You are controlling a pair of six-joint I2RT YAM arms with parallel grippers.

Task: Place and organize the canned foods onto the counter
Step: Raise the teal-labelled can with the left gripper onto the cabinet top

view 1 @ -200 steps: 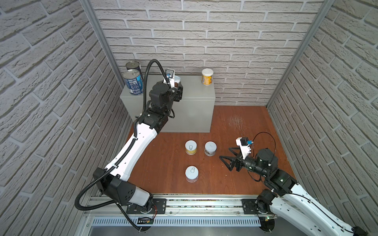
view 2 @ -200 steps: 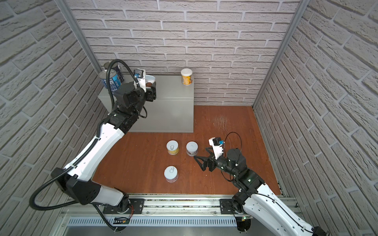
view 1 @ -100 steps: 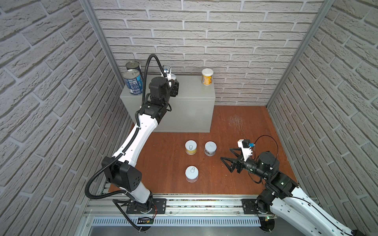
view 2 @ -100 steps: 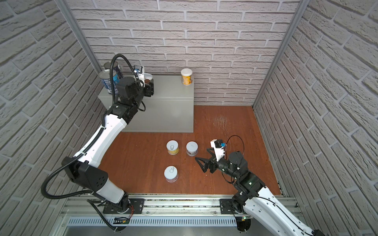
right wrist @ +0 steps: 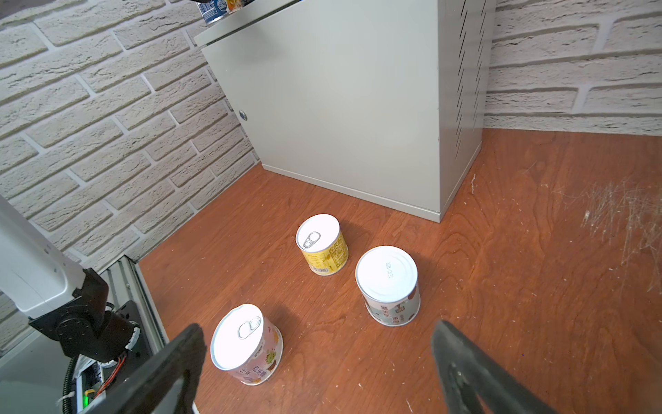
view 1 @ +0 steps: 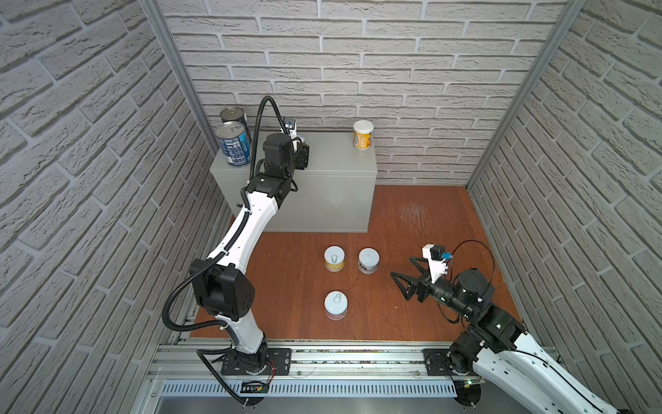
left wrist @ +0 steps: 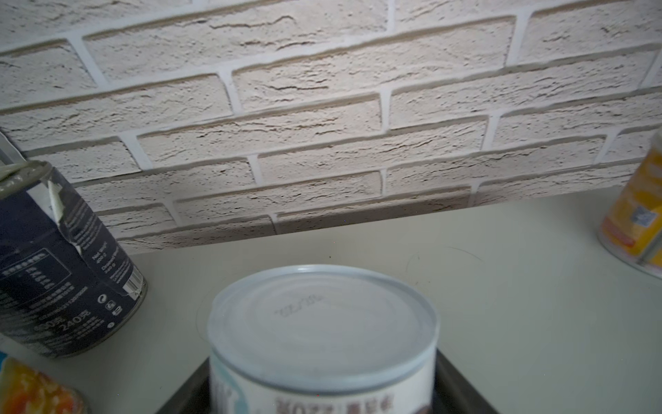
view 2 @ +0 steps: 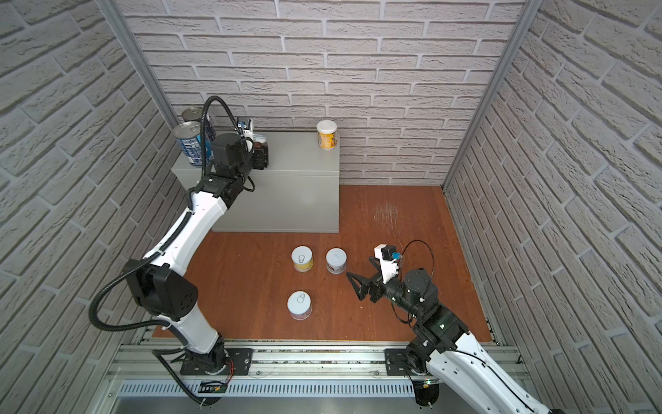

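Our left gripper (view 1: 302,158) stays clamped on a white-lidded can (left wrist: 322,333) over the counter (view 1: 333,165), near the two blue cans (view 1: 233,145), while our empty right gripper (view 1: 402,267) keeps its jaws spread wide toward three cans (view 1: 369,260) waiting on the floor (view 1: 412,215).
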